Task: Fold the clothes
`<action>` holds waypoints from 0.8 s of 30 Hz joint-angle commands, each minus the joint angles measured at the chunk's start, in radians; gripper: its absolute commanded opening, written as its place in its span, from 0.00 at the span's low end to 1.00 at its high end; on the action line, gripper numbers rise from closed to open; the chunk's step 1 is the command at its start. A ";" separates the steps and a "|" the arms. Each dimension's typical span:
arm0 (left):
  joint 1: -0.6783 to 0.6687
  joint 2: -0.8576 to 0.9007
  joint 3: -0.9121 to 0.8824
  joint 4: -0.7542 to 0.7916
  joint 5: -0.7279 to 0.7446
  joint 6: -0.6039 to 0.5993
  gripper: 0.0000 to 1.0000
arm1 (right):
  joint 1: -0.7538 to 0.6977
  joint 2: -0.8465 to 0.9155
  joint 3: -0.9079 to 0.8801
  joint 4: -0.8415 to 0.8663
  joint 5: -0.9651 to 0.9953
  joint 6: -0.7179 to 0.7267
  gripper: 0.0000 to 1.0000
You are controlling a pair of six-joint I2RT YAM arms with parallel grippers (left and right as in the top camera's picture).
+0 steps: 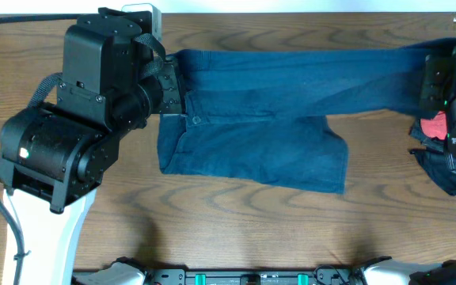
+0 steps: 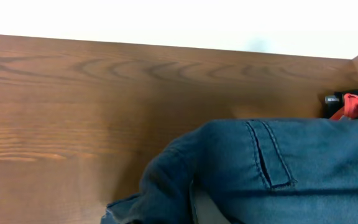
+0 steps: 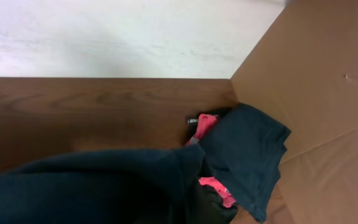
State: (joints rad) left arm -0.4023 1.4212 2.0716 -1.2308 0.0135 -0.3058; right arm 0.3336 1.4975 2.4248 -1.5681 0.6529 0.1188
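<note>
Stretching across the wooden table (image 1: 212, 229), the shorts (image 1: 275, 103) run between both pincers. The left gripper (image 1: 179, 93) is clamped shut on the waist end, and the right gripper (image 1: 442, 107) is pinched shut on the opposite end with cloth flopping over it. Navy, denim-looking fabric with a stitched slit pocket (image 2: 269, 158). White wall (image 3: 104, 37) behind, brown cardboard-ish panel (image 3: 316, 93) off to the right.

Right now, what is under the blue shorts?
The wooden table lies under the shorts; its bare wood shows around them. Whatever else might sit beneath is covered by the cloth, so I cannot tell.
</note>
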 commanded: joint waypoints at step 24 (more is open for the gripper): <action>-0.180 -0.247 0.017 0.109 -0.242 0.043 0.06 | 0.000 -0.136 0.153 0.033 -0.071 -0.018 0.01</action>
State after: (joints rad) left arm -0.5873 1.1801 2.0724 -1.1206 -0.1173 -0.2832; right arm 0.3336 1.3575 2.5710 -1.5322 0.5339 0.0990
